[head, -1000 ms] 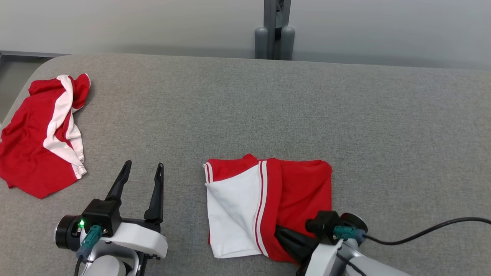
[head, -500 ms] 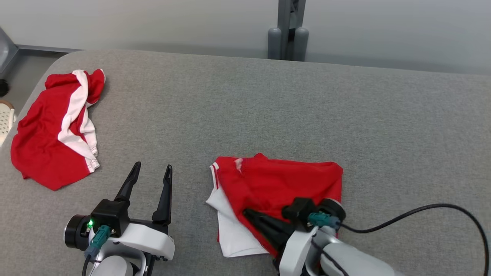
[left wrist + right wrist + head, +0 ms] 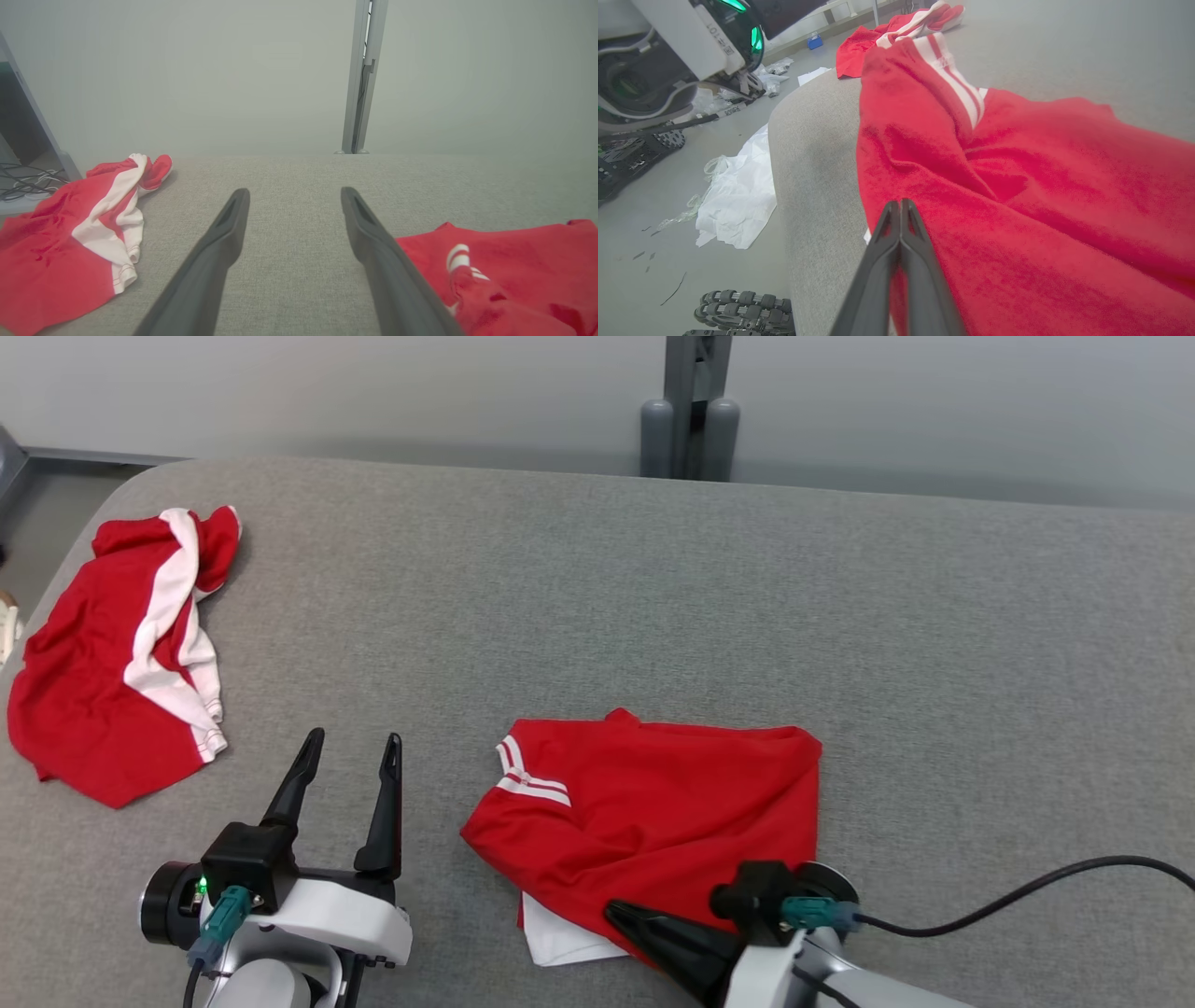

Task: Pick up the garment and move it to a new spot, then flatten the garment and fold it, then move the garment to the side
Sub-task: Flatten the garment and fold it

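right gripper (image 3: 616,911) pinched tight on the red garment (image 3: 653,803) at the near edge of the table (image 3: 747,597), its white layer mostly hidden beneath; left gripper (image 3: 354,737) gapes wide over the table, empty.

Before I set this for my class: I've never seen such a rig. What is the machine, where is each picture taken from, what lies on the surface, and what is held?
It is a wheeled robot with two arms, each ending in a two-fingered pincer. One picture looks down from its head; the other two look along each pincer's fingers from the wrists. On the grey padded table lie two garments: a red garment at the front, white cloth peeking from beneath, and a second red and white garment crumpled at the left. The left pincer stands open, holding nothing. The right pincer is shut at the red garment's near edge and seems to pinch its cloth.
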{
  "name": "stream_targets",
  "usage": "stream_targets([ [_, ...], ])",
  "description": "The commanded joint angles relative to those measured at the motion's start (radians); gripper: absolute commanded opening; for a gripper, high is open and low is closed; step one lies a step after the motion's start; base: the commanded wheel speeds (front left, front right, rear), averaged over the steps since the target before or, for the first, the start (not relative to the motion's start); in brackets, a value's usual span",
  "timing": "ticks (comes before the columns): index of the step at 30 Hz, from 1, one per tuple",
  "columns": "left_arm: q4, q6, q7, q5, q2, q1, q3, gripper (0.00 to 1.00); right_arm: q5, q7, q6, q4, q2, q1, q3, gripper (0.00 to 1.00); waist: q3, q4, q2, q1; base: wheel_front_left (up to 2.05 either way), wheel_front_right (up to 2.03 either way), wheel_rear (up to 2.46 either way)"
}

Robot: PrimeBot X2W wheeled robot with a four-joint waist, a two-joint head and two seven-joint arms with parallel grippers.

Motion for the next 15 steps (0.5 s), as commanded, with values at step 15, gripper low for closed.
stream_targets([
  [15,-0.023,0.011,-0.003,0.017,0.033,0.032,0.031,1.00,-0.126,-0.011,0.000,-0.199,-0.071,0.240,-0.656,0.00,-0.039,-0.103,0.0000,0.0000,0.00,0.00,0.00],
])
